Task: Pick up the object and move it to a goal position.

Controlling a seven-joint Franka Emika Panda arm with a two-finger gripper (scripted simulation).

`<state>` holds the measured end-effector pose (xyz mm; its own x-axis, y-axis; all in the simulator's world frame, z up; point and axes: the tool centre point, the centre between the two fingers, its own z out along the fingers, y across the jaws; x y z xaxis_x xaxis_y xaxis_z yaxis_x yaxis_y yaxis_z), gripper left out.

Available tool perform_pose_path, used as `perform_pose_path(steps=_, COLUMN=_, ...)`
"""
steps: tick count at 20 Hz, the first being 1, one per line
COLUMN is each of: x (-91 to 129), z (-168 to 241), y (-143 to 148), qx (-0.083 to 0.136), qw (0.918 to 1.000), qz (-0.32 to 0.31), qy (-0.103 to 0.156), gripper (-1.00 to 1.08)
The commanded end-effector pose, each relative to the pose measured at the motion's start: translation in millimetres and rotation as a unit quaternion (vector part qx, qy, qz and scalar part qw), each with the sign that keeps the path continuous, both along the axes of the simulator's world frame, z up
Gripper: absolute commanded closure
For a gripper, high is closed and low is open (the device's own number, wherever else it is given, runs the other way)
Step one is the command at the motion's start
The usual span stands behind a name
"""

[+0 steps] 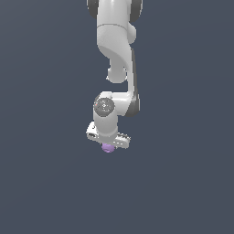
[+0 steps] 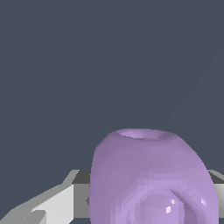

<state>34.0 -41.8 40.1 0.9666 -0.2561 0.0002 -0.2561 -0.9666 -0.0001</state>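
Rendered flat and evenly lit, without cast shadows anywhere on the plain slate-blue backdrop. Showed soft shading down the glossy white robot arm (image 1: 116, 45), brighter on its upper curves, greyer beneath. Carried small white glints low on the light purple roundish ball (image 2: 151, 179), with paler tone along its top rim. Looked sharp throughout, free of blur or edge distortion; showed coarse faceting across that ball in the wrist view.

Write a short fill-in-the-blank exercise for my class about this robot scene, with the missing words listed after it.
1. The roundish ball is light ____ in colour.
2. In the exterior view, the ball shows just ____ the white gripper.
3. The arm carrying the gripper is mainly ____.
4. The number of balls in view is ____.

Missing words: purple; below; white; one
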Motion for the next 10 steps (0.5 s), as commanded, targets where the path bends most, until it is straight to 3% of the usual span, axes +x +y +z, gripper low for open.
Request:
perform_pose_path(steps=1, x=-3, z=1, y=1, qx=0.0, qw=1.0, qz=0.0, qy=0.0, gripper=1.08)
perform_pose_path(steps=10, x=-31, z=4, y=12, qx=0.0, qw=1.0, qz=0.0, qy=0.0, gripper=1.08)
